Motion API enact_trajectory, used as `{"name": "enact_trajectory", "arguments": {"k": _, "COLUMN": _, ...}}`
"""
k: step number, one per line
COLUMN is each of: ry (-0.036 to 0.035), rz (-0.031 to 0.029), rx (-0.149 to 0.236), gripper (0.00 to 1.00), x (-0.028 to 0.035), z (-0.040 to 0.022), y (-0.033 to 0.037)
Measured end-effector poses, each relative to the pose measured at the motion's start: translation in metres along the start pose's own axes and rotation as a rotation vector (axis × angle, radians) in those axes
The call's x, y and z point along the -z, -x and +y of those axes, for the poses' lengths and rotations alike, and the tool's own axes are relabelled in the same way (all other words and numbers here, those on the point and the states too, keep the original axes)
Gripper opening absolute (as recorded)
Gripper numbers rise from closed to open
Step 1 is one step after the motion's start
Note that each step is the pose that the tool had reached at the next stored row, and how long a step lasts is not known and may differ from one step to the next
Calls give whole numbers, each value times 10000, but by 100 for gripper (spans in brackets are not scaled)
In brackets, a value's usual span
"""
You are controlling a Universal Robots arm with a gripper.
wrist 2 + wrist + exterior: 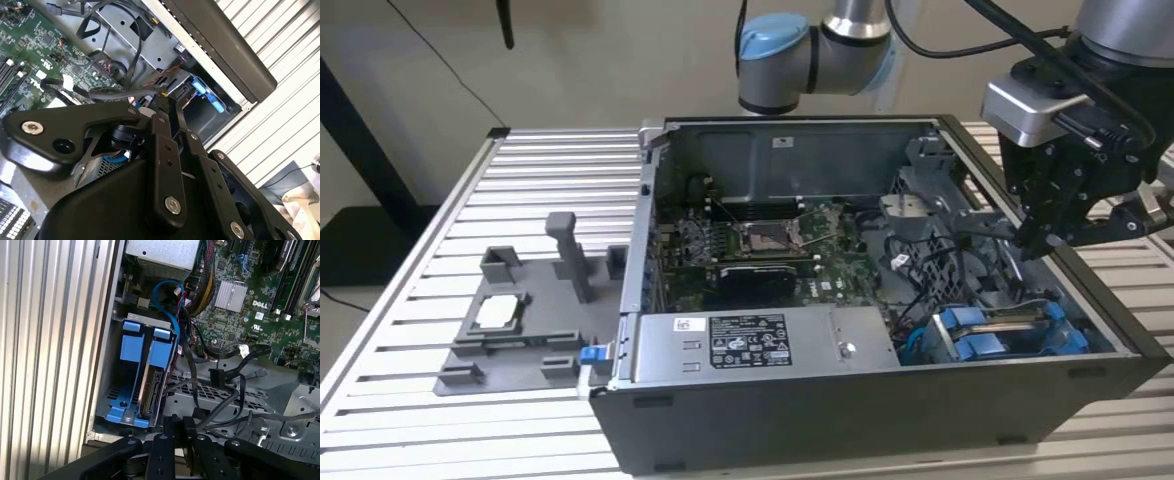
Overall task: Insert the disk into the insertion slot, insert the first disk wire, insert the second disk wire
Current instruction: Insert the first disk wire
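Disk: seated in the insertion slot and standing on edge between blue carrier rails. In the exterior view it appears as a silver strip at the lower right of the frame. Its long axis runs roughly along the near wall of the computer case. The first wrist view gives its narrow connector edge, facing out of the slot toward loose black cables.

Gripper: hangs from the arm at the upper right of the exterior view, over the case's far right side and well apart from the slot. In the second wrist view the fingers are drawn together, pinching the end of a black wire that trails back across the case floor. The first wrist view shows the fingertips near the slot's open end, not touching the disk.

Other contents:
- Power supply box, inside the case along its near wall, lower centre of the exterior view.
- Motherboard, centre.
- Blue cable, looping just beside the slot.
- Grey fixture, on the slatted desk at the left.
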State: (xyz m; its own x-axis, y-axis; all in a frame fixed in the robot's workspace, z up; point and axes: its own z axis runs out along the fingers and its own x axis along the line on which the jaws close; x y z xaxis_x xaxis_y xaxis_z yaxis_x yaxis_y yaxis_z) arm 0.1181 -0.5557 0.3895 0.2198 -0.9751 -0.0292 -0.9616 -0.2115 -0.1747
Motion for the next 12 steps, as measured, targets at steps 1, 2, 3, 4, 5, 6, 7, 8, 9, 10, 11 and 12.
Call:
{"name": "enact_trajectory", "arguments": {"k": 1, "ry": 0, "rz": 1, "rx": 0, "gripper": 19, "x": 0, "z": 0, "y": 0}}
{"name": "enact_trajectory", "arguments": {"k": 2, "ry": 0, "rz": 1, "rx": 0, "gripper": 19, "x": 0, "z": 0, "y": 0}}
{"name": "enact_trajectory", "arguments": {"k": 3, "ry": 0, "rz": 1, "rx": 0, "gripper": 19, "x": 0, "z": 0, "y": 0}}
{"name": "enact_trajectory", "arguments": {"k": 4, "ry": 0, "rz": 1, "rx": 0, "gripper": 19, "x": 0, "z": 0, "y": 0}}
{"name": "enact_trajectory", "arguments": {"k": 5, "ry": 0, "rz": 1, "rx": 0, "gripper": 19, "x": 0, "z": 0, "y": 0}}
{"name": "enact_trajectory", "arguments": {"k": 6, "ry": 0, "rz": 1, "rx": 0, "gripper": 19, "x": 0, "z": 0, "y": 0}}
{"name": "enact_trajectory", "arguments": {"k": 7, "ry": 0, "rz": 1, "rx": 0, "gripper": 19, "x": 0, "z": 0, "y": 0}}
{"name": "enact_trajectory", "arguments": {"k": 8, "ry": 1, "rz": 3, "rx": 1, "gripper": 19, "x": 0, "z": 0, "y": 0}}
{"name": "enact_trajectory", "arguments": {"k": 9, "ry": 11, "rz": 9, "rx": 0, "gripper": 19, "x": -3, "z": 0, "y": 0}}
{"name": "enact_trajectory", "arguments": {"k": 10, "ry": 28, "rz": 19, "rx": 2, "gripper": 19, "x": -5, "z": -2, "y": 0}}
{"name": "enact_trajectory", "arguments": {"k": 11, "ry": 52, "rz": 25, "rx": 3, "gripper": 19, "x": -5, "z": -6, "y": -1}}
{"name": "enact_trajectory", "arguments": {"k": 12, "ry": 80, "rz": 23, "rx": 2, "gripper": 19, "x": -7, "z": -10, "y": -4}}
